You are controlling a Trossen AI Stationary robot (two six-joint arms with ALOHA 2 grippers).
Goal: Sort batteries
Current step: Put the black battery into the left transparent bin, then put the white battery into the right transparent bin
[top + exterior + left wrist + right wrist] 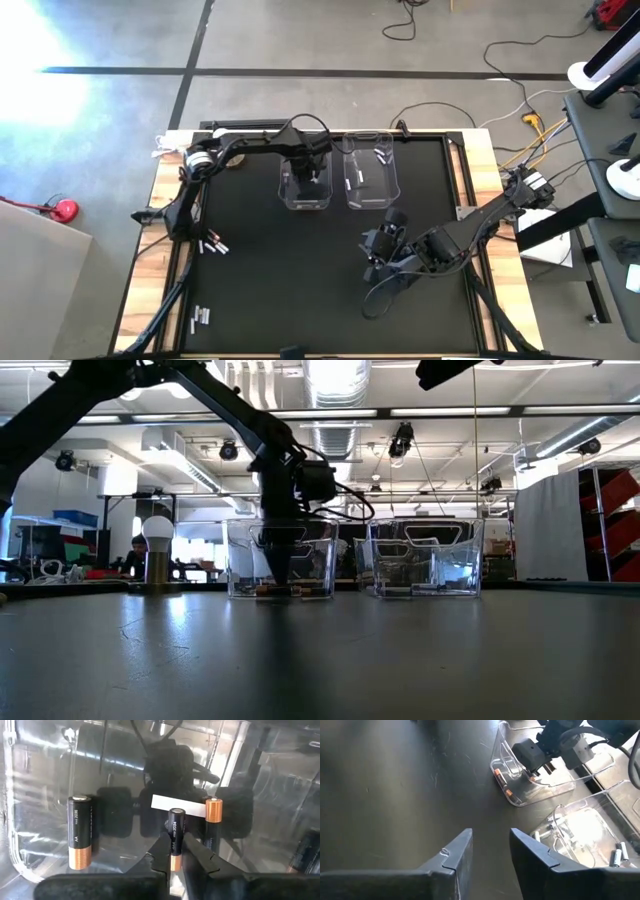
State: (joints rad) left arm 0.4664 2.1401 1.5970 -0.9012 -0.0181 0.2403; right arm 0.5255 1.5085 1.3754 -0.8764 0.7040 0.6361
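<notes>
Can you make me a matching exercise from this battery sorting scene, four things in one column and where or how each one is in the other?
Things:
1. left gripper
2. right gripper
3. left clear bin
4. loose white batteries

States:
A. lying on the mat near the table's front left
B. holds black and copper cells
C. empty, jaws apart, over bare mat
D. shut on a black and copper battery, inside a bin

Pairs: 1-D, 2-C, 3-B, 4-A
</notes>
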